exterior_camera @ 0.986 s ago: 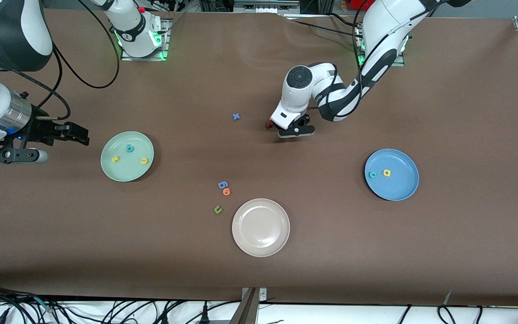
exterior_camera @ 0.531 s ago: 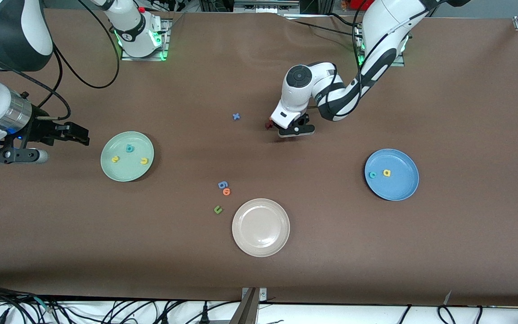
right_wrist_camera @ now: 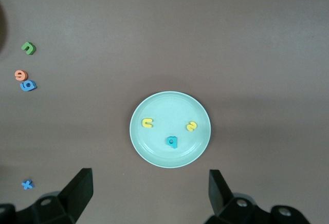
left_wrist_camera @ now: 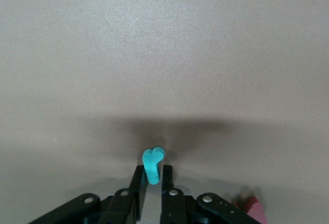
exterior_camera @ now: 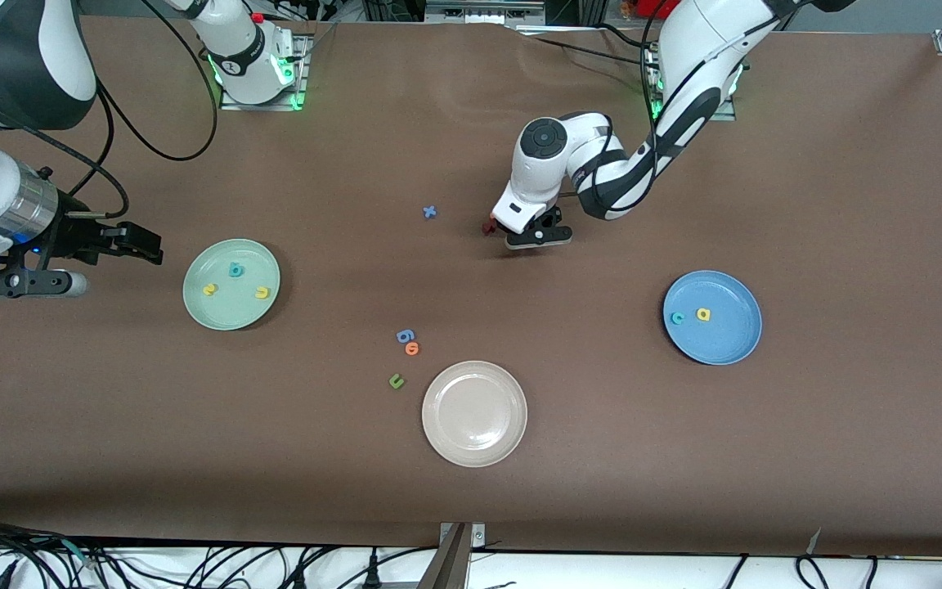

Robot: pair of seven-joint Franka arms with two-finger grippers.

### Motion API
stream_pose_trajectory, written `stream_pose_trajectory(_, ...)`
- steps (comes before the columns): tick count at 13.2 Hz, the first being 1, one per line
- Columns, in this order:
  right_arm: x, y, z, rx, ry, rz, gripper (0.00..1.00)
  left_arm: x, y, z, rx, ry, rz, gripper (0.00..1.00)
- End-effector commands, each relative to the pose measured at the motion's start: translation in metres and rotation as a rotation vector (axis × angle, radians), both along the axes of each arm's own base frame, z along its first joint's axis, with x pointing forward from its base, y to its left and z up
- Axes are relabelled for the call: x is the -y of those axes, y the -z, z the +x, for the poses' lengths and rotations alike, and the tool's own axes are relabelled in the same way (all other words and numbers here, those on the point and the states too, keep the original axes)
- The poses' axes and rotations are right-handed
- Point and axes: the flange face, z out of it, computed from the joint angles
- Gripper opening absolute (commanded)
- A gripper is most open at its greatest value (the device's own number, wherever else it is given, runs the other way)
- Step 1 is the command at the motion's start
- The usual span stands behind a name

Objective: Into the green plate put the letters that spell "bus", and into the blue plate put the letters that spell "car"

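The letter to move now is the teal r point(left_wrist_camera: 153, 165). The left gripper point(exterior_camera: 538, 236) is down at the table, in the middle and toward the robots, and its jaws are pinched narrow on the r, as the left wrist view shows. The blue plate point(exterior_camera: 731, 337) sits toward the left arm's end, nearer the camera than this gripper, with the c point(exterior_camera: 678, 318) and the a point(exterior_camera: 704, 314) in it already. The green plate point(exterior_camera: 222, 307) toward the right arm's end has the b point(exterior_camera: 235, 269), s point(exterior_camera: 209, 289) and u point(exterior_camera: 262, 292). The right gripper point(exterior_camera: 144, 245) waits beside that plate, jaws wide. To do this step well, the left arm should lift the r straight up, hold it tight because it is tiny and soft, carry it over the blue plate, go low, and let go over a bare spot. A red bit point(exterior_camera: 487, 227) lies just beside the gripper, so it should not be bumped.
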Motion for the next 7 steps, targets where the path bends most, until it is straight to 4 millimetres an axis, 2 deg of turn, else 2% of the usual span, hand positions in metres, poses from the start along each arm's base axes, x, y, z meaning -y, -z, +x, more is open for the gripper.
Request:
stream_pose_trajectory(1, -0.0015, -0.0012, -0.0042, -0.001, 0.006, -0.016, 0.99, -0.003, 0.0035, -0.0099, 0.01, 0.01, 0.023, 0.15)
stream_pose_trajectory(7, -0.0015, -0.0012, -0.0042, -0.001, 0.006, -0.016, 0.99, -0.0042, 0.0038, -0.0088, 0.01, 0.007, 0.024, 0.09)
